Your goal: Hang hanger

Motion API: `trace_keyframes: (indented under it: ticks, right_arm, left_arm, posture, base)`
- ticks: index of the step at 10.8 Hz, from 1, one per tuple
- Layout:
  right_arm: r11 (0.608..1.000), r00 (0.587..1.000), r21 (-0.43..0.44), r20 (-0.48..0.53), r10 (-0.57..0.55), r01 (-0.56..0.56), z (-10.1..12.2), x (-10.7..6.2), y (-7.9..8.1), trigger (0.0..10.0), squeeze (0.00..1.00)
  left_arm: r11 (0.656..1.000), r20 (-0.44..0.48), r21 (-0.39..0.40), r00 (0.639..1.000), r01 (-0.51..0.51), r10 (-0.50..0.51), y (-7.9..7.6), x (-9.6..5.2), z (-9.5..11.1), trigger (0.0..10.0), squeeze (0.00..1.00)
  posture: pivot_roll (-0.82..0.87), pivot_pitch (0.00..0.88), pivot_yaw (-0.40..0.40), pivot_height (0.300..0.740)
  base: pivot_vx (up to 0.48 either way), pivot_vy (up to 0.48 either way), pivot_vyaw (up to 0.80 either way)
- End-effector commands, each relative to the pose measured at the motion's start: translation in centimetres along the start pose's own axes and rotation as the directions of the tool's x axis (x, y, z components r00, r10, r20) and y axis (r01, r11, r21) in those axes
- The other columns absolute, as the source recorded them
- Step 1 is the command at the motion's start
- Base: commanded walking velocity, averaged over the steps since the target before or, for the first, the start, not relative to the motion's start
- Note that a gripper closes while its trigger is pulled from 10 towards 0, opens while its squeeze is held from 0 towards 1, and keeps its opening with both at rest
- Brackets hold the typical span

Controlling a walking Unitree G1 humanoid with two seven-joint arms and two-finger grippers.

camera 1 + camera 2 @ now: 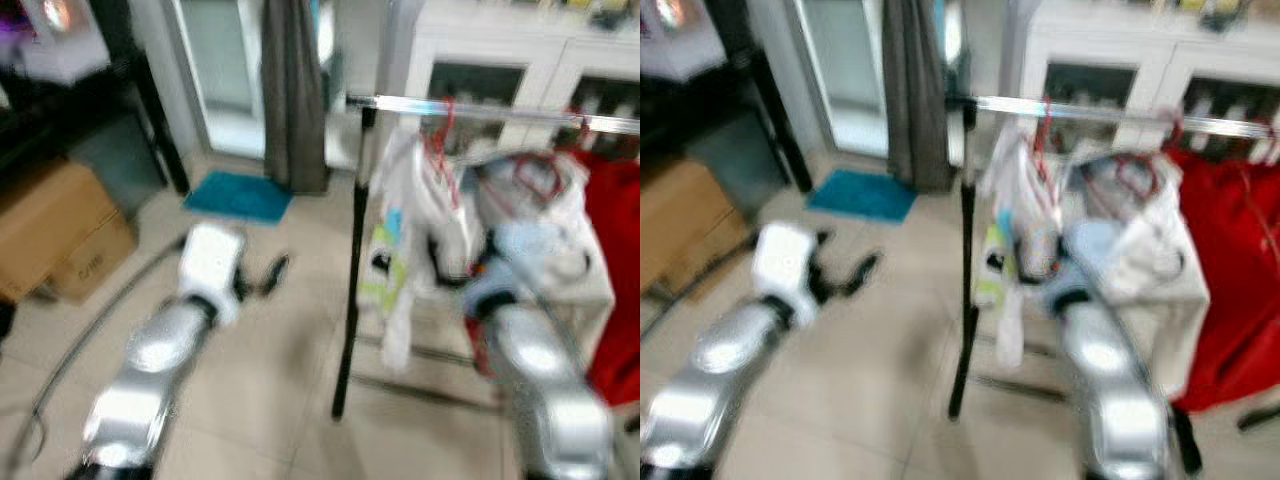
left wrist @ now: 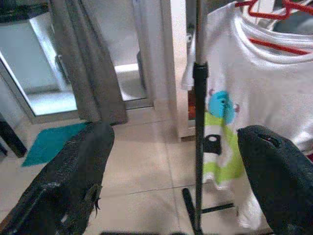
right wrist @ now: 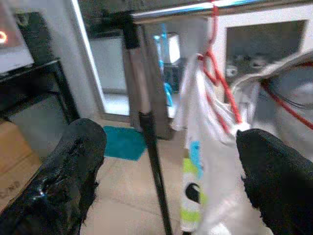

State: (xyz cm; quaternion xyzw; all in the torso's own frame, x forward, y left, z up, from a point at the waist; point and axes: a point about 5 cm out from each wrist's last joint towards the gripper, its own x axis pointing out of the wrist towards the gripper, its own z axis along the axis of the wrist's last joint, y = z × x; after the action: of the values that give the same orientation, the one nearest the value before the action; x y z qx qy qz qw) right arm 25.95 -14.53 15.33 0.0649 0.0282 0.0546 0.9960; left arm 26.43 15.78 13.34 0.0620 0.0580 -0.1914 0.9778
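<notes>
A chrome rail (image 1: 480,108) on a black post (image 1: 350,300) carries a red hanger (image 1: 440,150) with a white printed T-shirt (image 1: 400,260). Beside it hangs a second red hanger (image 1: 540,175) with another white garment. My right gripper (image 1: 450,262) is open, close in front of the T-shirt, holding nothing. In the right wrist view the red hanger (image 3: 220,83) hooks over the rail (image 3: 171,10) between the spread fingers. Left of the post, my left gripper (image 1: 262,278) is open and empty above the floor. Its wrist view faces the post (image 2: 198,122) and shirt (image 2: 244,98).
A red garment (image 1: 615,280) hangs at the rail's right end. A white cabinet (image 1: 520,60) stands behind the rack. Cardboard boxes (image 1: 55,235) sit at the left, with a teal mat (image 1: 240,195) and grey curtain (image 1: 293,90) beyond. A cable (image 1: 90,330) lies on the tiles.
</notes>
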Motion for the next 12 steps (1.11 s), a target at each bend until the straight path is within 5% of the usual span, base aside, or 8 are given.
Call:
trace_keyframes:
  ticks: [1, 12]
  right_arm:
    - [0.999, 0.999, -0.01, 0.014, -0.03, 0.03, 0.44, -0.13, -0.75, 10.0, 0.0]
    - [0.999, 0.998, -0.002, 0.038, -0.04, 0.04, 1.4, 0.36, -1.27, 10.0, 0.0]
  left_arm:
    - [1.0, 0.015, -0.002, 1.0, 0.017, -0.017, -0.4, 0.24, 0.45, 10.0, 0.0]
    - [0.999, 0.029, -0.004, 0.999, 0.04, -0.039, -0.96, 0.67, 0.85, 10.0, 0.0]
  posture:
    - [-0.04, 0.0, 0.044, 0.74]
    - [-0.03, 0.0, 0.028, 0.74]
  base:
    - [0.255, 0.0, 0.0]
    - [0.264, 0.0, 0.0]
